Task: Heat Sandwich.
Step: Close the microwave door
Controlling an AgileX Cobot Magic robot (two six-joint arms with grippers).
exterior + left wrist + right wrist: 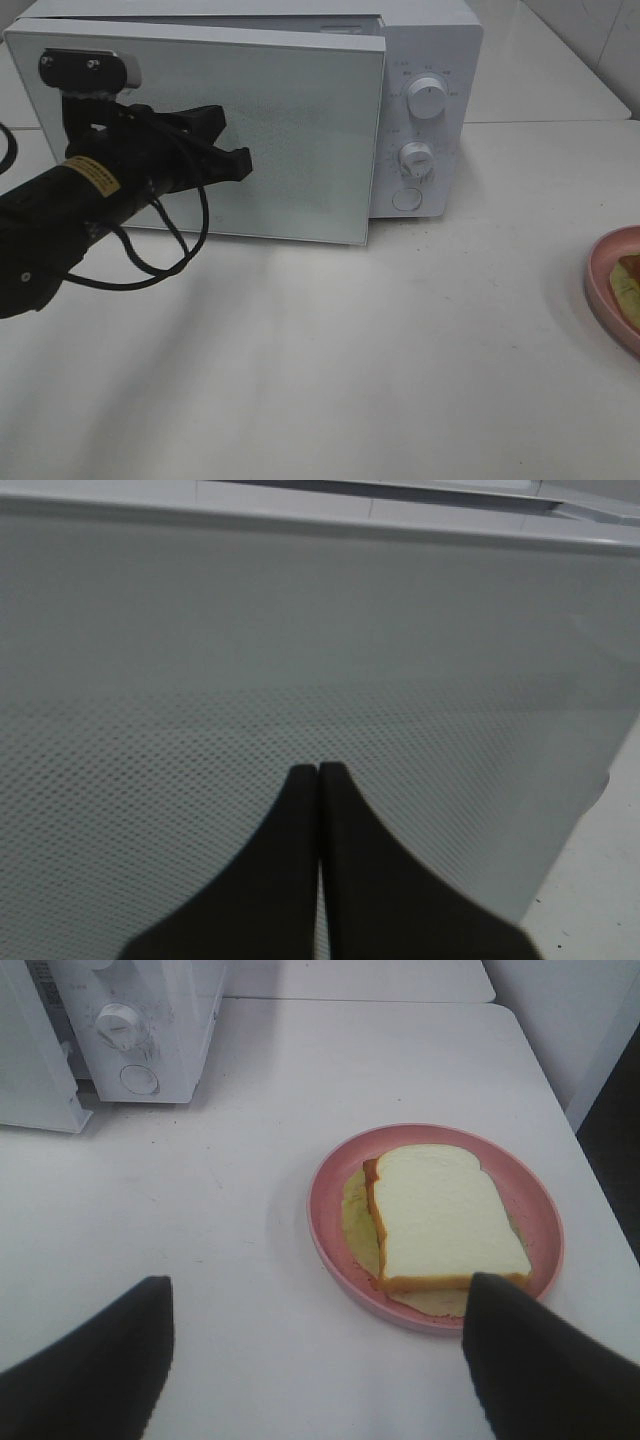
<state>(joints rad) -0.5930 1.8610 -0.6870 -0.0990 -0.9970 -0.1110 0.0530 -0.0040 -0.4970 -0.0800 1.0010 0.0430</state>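
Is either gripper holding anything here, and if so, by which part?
Nothing is held. The left gripper is shut and empty before the white microwave's door; the right gripper is open above the table.

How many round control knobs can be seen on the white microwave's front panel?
2. The upper round white knob sits near the top of the white microwave panel; the lower round white knob is beneath it, above a flat round button.

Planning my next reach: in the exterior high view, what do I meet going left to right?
Left gripper in front of the microwave door → microwave control knobs → bare table → pink plate with the sandwich at the right edge.
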